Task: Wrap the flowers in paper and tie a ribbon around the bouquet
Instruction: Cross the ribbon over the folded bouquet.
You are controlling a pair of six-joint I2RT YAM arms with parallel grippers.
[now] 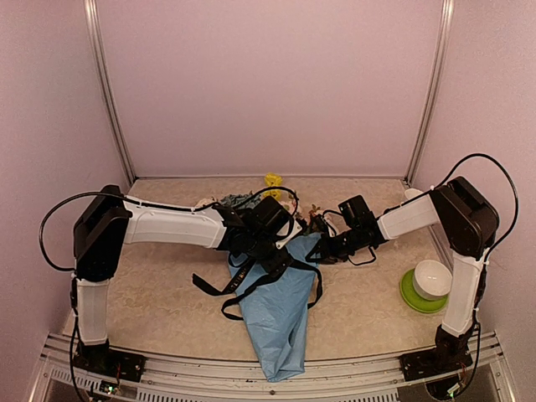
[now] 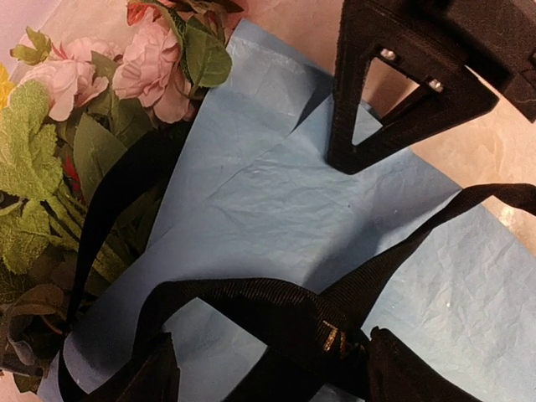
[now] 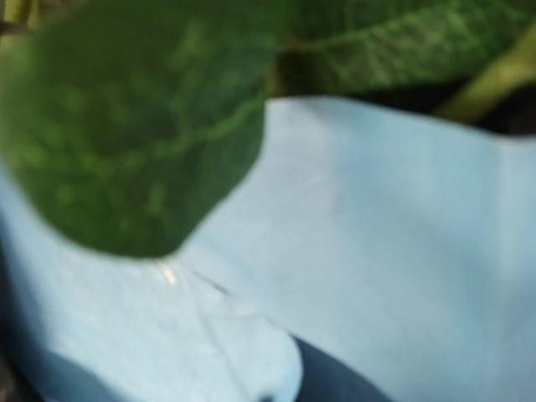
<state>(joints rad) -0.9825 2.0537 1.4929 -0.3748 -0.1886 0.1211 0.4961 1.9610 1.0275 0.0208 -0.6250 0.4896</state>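
A beige, speckled table point(image 1: 159, 301) forms the floor of a booth with plain pale pink walls point(image 1: 268, 84). Slim metal posts point(image 1: 109, 92) rise in the two back corners, and a metal rail point(image 1: 209, 362) runs along the table's near edge. On the right side, toward the front, a white bowl point(image 1: 433, 276) sits on a round green plate point(image 1: 410, 298), set toward the plate's far right rim.

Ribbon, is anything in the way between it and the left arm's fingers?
No, nothing visible. The ribbon lies on top of the blue paper, running right between the open left fingers. The flowers sit off to the side.
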